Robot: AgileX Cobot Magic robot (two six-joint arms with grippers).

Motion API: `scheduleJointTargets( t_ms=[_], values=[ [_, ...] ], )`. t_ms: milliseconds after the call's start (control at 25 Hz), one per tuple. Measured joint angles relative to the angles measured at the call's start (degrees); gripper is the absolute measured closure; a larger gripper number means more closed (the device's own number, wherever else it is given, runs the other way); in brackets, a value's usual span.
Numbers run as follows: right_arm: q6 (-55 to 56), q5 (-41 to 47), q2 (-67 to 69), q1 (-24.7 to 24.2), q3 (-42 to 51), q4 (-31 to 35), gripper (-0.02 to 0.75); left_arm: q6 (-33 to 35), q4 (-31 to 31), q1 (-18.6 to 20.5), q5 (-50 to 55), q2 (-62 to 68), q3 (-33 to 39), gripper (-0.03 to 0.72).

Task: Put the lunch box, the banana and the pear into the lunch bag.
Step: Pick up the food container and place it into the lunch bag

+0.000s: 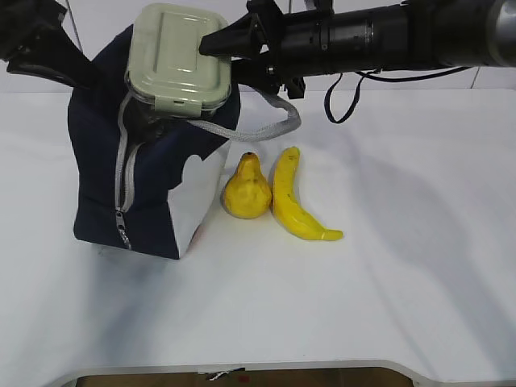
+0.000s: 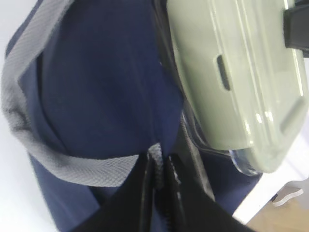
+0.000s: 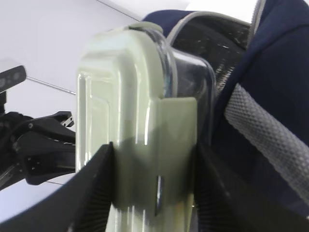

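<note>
Right wrist view shows your right end effector point(image 3: 154, 188) clamped across the small clear glass lunch box with a sage-green snap-on lid point(image 3: 140, 125), tipped on edge at the mouth of the boxy navy-blue fabric lunch bag point(image 1: 149, 177). Your left end effector point(image 2: 159, 193) pinches the bag's fabric by the grey zipper. Judging by this, the box is only part-way in; the squat yellow pear point(image 1: 247, 189) and long curved yellow banana point(image 1: 294, 197) wait on the white worktop point(image 1: 387, 282). Banana's long axis runs away from you, its near end curving right.
</note>
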Motion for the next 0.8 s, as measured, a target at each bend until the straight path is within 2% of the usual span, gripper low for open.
scheduleJointTargets(
  t_ms=[240, 400, 640, 800],
  values=[
    [2.2, 8.6, 0.0, 0.0, -4.8, 5.6, 0.355, 0.0, 0.2, 0.0, 0.4, -0.7, -0.1, 0.662],
    [2.5, 11.0, 0.0, 0.0, -10.7, 6.1, 0.355, 0.1, 0.2, 0.0, 0.4, -0.7, -0.1, 0.663],
    [4.2, 7.3, 1.2, 0.0, -12.0, -5.2, 0.355, 0.2, -0.4, 0.0, 0.4, -0.7, -0.1, 0.664],
    [4.5, 5.2, 4.2, 0.0, -12.0, -6.6, 0.355, 0.2, -0.4, 0.0, 0.4, -0.7, -0.1, 0.664]
  ],
)
